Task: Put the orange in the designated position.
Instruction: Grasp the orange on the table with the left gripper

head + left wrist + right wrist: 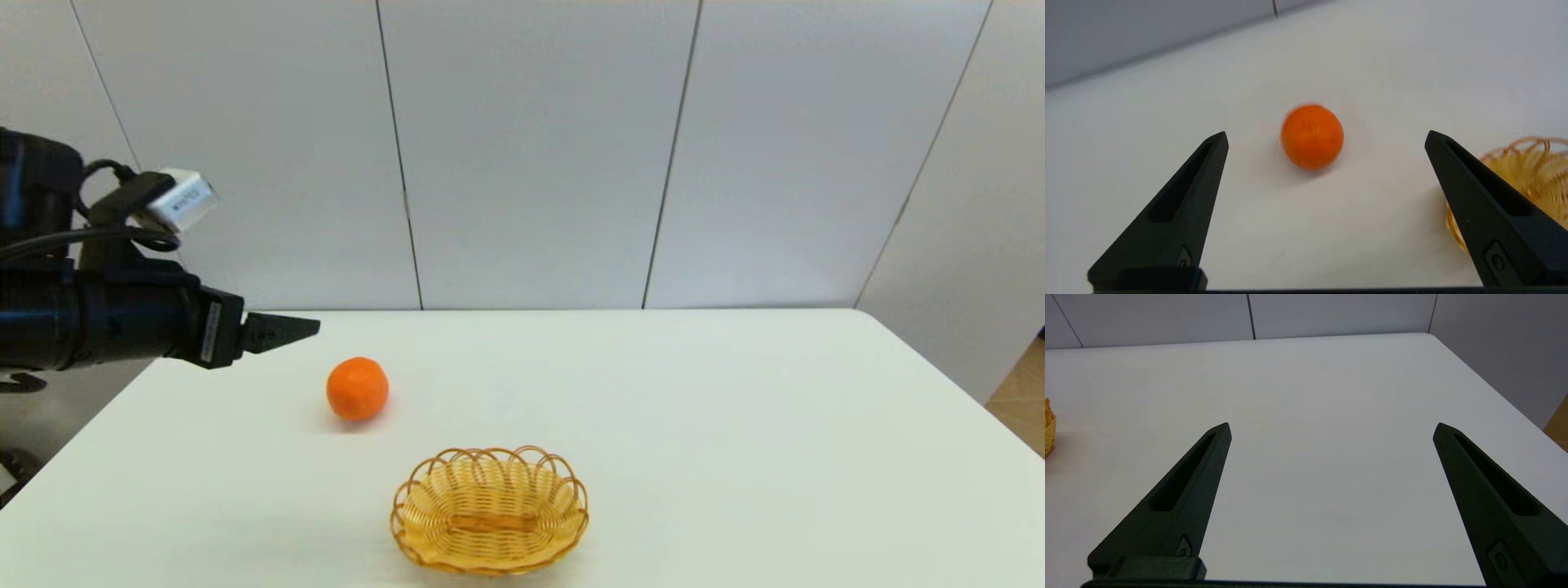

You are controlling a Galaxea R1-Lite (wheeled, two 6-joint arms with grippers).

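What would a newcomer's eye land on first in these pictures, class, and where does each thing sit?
The bright orange stands out first, alone on the white table, left of centre. Next comes the wicker basket, empty, nearer the robot and apart from the fruit. The black left gripper hangs open at the table's left, aimed at the orange; the right gripper is open over bare table.

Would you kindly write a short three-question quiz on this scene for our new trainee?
1. True or false: the orange already lies inside the wicker basket.
2. Which gripper is nearest the orange? A) the left gripper B) the right gripper
3. Fill in: the left gripper's fingers are ____ and touch nothing.

Key:
1. False: the orange rests on the white table, apart from the basket, farther from the robot and to its left.
2. A: the orange sits ahead between its fingers; the right one faces bare table.
3. Open.
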